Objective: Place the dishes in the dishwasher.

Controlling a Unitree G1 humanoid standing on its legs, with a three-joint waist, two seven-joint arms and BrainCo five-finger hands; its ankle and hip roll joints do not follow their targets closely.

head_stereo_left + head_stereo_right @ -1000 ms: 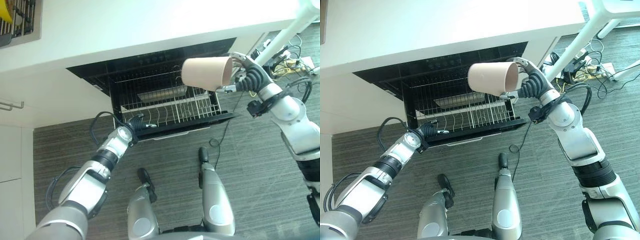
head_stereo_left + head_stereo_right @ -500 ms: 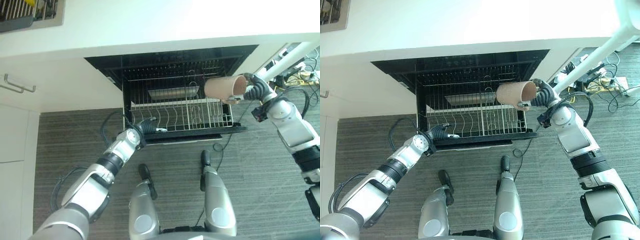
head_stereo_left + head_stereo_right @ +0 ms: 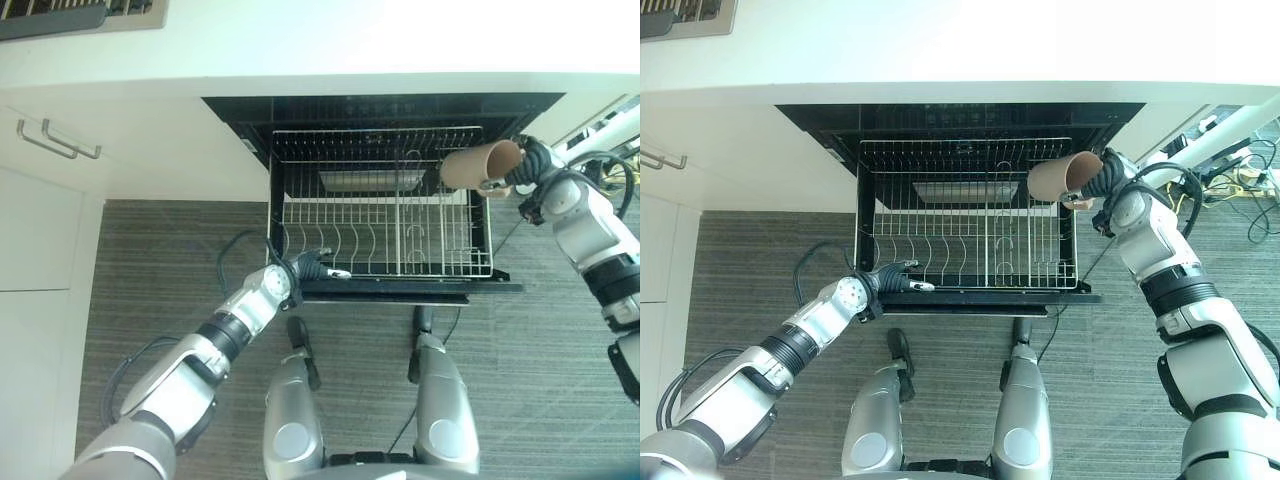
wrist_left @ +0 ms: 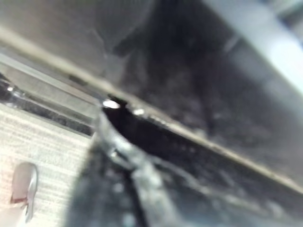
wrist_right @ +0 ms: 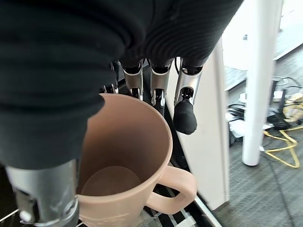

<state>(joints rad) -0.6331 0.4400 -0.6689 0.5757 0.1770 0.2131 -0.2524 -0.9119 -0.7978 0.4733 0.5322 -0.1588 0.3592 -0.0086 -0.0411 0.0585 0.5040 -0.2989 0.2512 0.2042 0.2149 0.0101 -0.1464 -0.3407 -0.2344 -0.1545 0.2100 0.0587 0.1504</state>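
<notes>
Overhead, right hand (image 3: 1108, 181) clenched around tan mug (image 3: 1064, 177), held sideways above dishwasher rack (image 3: 965, 225) right rear corner. Left hand (image 3: 883, 281) at rack's front left edge, grip unreadable.

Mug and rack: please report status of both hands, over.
Right hand shut on the pink mug, lying sideways above the rack's right rear corner. Left hand at the rack's front left edge, fingers unclear. Nothing blocking.

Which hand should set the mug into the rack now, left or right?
Right. The right robot hand already holds the pink mug on its side over the rack's far right corner. The left robot hand is low at the rack's front left edge.
</notes>
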